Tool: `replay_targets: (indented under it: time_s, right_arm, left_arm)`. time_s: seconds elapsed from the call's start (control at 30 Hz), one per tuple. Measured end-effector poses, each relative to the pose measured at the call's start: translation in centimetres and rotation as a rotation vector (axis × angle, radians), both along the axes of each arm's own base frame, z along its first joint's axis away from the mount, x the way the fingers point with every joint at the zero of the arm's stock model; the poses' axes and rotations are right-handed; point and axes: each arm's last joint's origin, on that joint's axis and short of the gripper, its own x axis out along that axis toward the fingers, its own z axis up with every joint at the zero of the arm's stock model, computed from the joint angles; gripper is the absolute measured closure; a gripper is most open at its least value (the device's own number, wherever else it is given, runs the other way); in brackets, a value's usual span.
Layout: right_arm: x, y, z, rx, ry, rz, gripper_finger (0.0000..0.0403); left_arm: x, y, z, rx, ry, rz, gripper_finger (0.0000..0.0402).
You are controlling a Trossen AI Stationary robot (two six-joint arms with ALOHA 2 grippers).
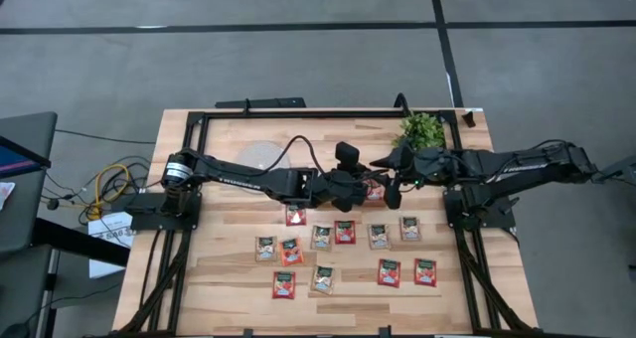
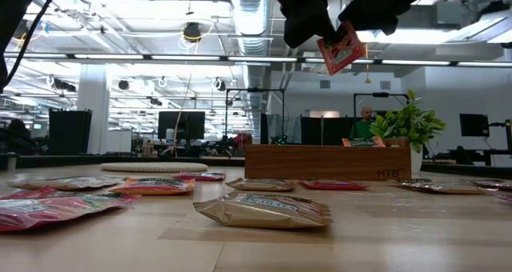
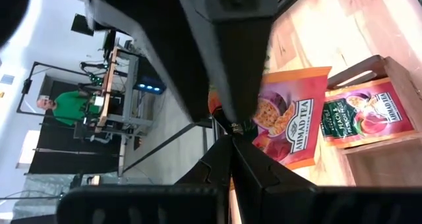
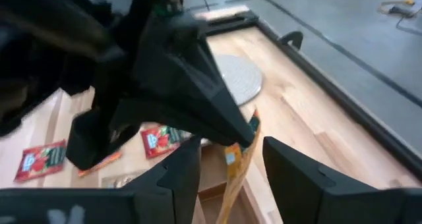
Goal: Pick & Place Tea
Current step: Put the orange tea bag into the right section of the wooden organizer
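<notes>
Left gripper [image 1: 366, 187]: fingers pinched shut on one red-orange tea sachet [image 3: 287, 122], held hanging in the air above the wooden tray [image 2: 326, 162].

Right gripper [image 4: 227, 159]: jaws apart, one dark finger on either side of that same sachet [image 4: 232, 166], seen edge-on in its wrist view; no contact can be made out.

Step in hand, as I judge it: a mid-air handover, left to right, over the tray at the middle of the table [image 1: 229, 283]. Next move calls for the right fingers to close squarely on the sachet's lower part before the left ones let go.

Tray contents: one sachet [image 3: 359, 118] propped up in a compartment.

Remaining stock: about a dozen sachets scattered flat on the near half of the table, red-orange [image 1: 284, 284] and pale [image 1: 323, 277] mixed.

Other items: round grey disc [image 1: 260, 155], small potted plant [image 1: 421, 129].

Obscured: from above, both grippers cover the tray almost wholly; its compartments cannot be counted. Printed lettering reads in the left wrist and low views.
</notes>
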Motion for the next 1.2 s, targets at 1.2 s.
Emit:
replay_targets:
  time_s: [1.2]
  right_arm:
    - [-0.25, -0.91, -0.41, 0.003, 0.047, -0.039, 0.0403]
  left_arm:
    - [-0.01, 0.06, 0.08, -0.034, -0.050, 0.053, 0.0402]
